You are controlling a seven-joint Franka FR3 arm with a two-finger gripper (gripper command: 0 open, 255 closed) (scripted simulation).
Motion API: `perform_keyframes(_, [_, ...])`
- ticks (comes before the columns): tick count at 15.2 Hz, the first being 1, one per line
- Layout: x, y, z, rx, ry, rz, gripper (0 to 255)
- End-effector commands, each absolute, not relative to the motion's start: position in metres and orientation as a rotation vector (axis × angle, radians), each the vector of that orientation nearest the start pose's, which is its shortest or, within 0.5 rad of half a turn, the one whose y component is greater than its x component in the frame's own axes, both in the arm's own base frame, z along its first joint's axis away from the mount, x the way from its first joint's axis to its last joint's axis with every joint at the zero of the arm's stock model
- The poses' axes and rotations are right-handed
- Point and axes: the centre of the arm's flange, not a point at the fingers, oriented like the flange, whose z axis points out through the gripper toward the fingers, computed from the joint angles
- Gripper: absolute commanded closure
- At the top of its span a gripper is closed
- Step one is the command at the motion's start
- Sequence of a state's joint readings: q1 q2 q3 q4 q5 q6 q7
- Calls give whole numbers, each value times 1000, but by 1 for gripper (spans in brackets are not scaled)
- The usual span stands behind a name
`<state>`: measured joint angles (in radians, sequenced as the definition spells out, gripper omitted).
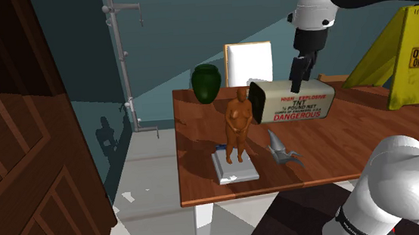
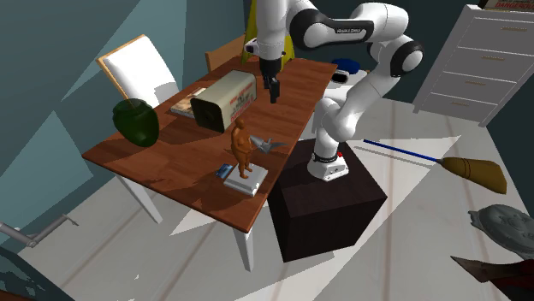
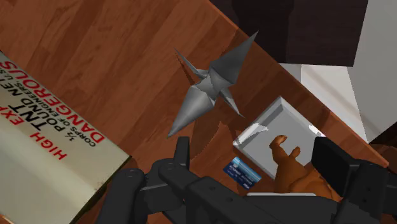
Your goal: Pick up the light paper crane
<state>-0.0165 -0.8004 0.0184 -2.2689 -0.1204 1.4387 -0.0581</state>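
One wooden table [image 1: 200, 160] | teal walls [image 1: 75, 54], pale floor [image 1: 148, 187] | grey crane [image 3: 207, 89] on table | gripper [image 3: 254, 151] spread, empty

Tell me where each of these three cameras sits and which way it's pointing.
Shoulder view: behind the arm, looking down across the wooden table at the grey paper crane; the white elbow and the pincer show.
Second exterior view: high beyond one table end, looking down at the whole arm on its dark stand.
Wrist view: on the hand, looking down past the open pincer at the crane.
All three share the crane, the brown figurine and the TNT box.
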Motion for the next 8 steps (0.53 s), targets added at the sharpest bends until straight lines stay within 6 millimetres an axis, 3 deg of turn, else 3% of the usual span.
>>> perform_keyframes(1, [289,-11,625,-3272,-66,56,0])
perform_keyframes(8, [290,-37,536,-3226,352,-42,0])
